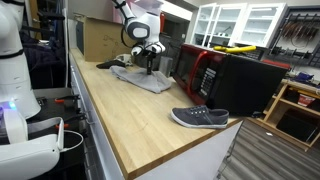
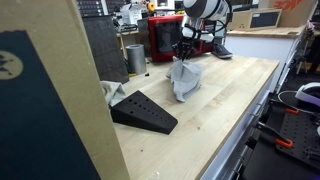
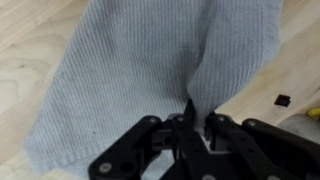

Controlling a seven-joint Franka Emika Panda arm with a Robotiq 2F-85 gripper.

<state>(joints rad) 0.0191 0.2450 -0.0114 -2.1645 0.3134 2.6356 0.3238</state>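
A grey knitted cloth (image 3: 150, 60) lies on the wooden table (image 3: 20, 60). In the wrist view my gripper (image 3: 193, 118) is shut on a raised fold of it, with the fabric pinched between the two black fingertips. In an exterior view the cloth (image 2: 185, 82) hangs in a bunch below the gripper (image 2: 183, 55), its lower part touching the tabletop. In an exterior view the cloth (image 1: 148, 80) hangs from the gripper (image 1: 151, 62).
A grey shoe (image 1: 200, 118) sits near the table's corner. A black and red appliance (image 1: 232, 78) stands behind the cloth, well apart from a cardboard box (image 1: 100, 38). A black wedge (image 2: 143, 112) and a metal cup (image 2: 135, 58) are nearby. A small black piece (image 3: 282, 100) lies on the wood.
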